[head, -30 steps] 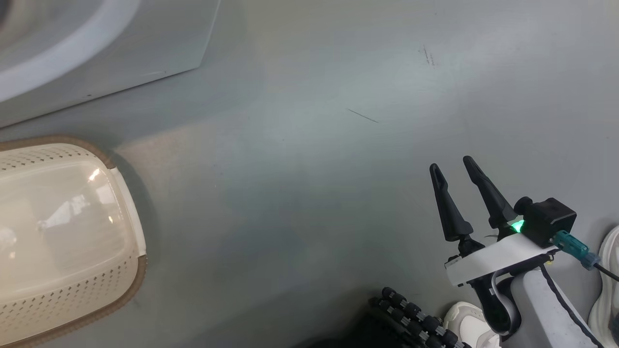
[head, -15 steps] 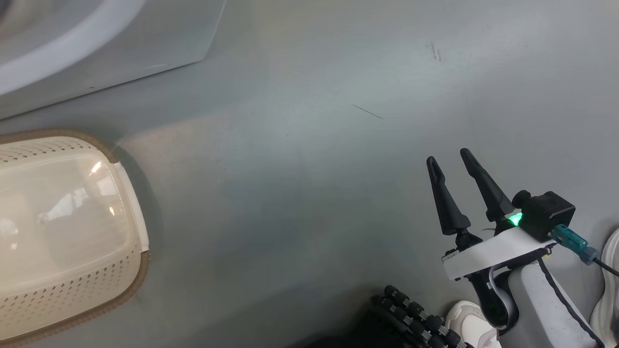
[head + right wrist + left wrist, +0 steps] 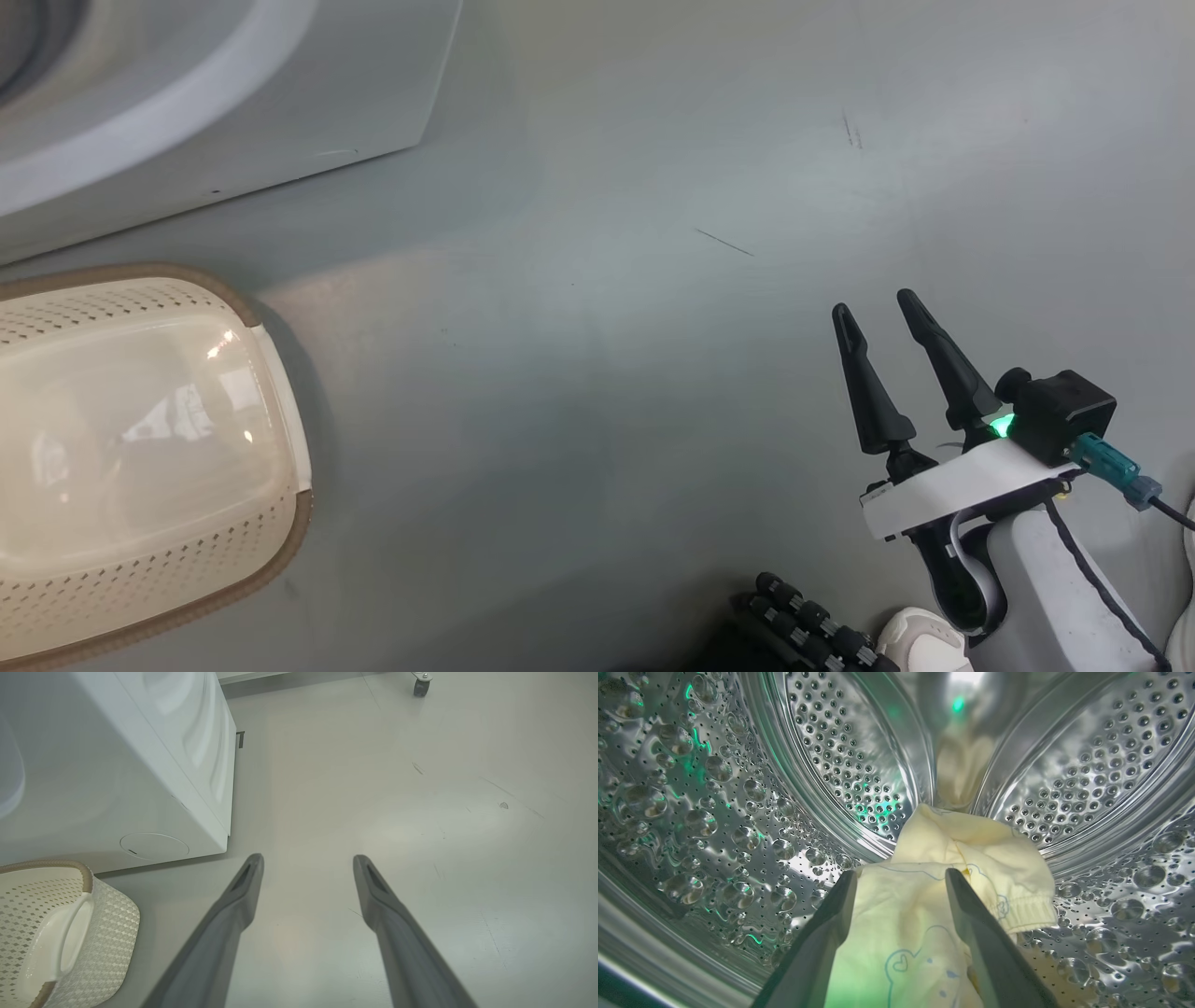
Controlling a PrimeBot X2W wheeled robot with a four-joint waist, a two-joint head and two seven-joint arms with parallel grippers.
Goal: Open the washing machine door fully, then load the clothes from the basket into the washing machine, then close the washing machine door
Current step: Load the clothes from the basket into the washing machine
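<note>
Inside the washing machine drum [image 3: 840, 765], with the left tool [image 3: 901, 873] spread wide around the clothes [image 3: 994, 858], unclamped.
Above the floor [image 3: 607, 373], well right of the basket [image 3: 140, 579], with the right tool [image 3: 874, 305] equally wide, empty.

We see the clothes [image 3: 920, 924] in pale cream-yellow with thin blue line drawings, a heart among them. They lie against the silvery steel drum [image 3: 840, 765], which is dotted with holes and flecked green. At eight o'clock in the head view the basket [image 3: 187, 569] is cream, perforated and brown-rimmed. The washing machine [image 3: 93, 765] is white and the floor [image 3: 597, 373] grey. The right gripper [image 3: 873, 305] has black fingers and a green light.
</note>
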